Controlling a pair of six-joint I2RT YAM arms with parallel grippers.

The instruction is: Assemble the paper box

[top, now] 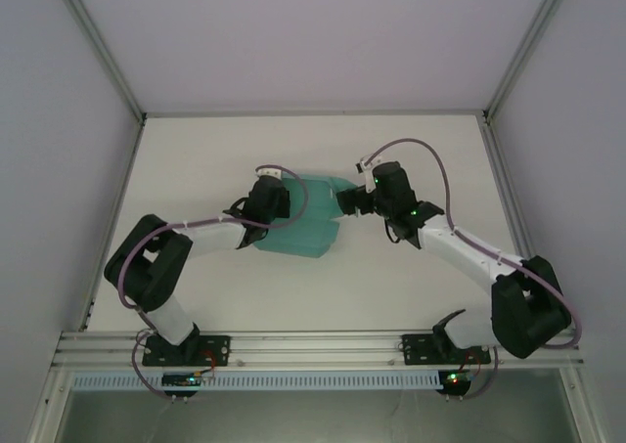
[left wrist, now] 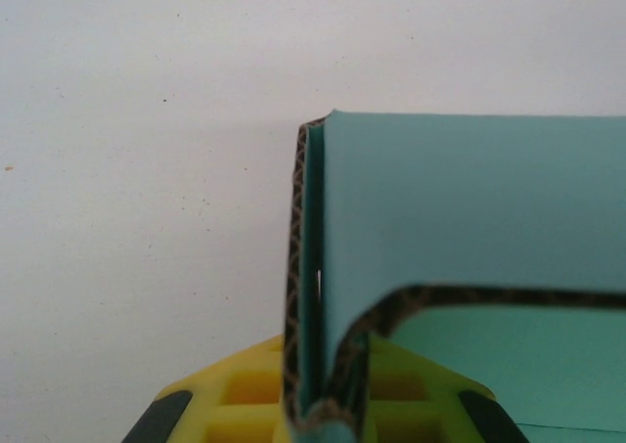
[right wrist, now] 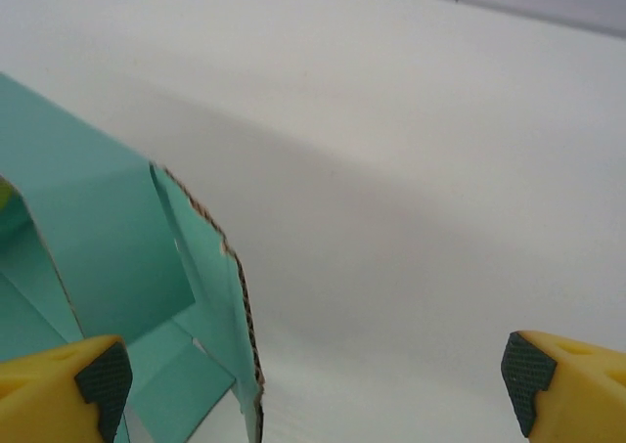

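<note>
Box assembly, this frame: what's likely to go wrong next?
1. Only the left gripper pinches the paper box, on a doubled fold; the thin card may slip or crease.
2. The right gripper stands open, so the upright flap beside its finger is unsupported and might spring back, or snag when that arm moves.

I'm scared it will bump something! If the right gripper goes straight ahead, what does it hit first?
Probably the paper box: its raised flap stands just ahead of the right gripper, whose jaws are open. Depth is unclear.
</note>
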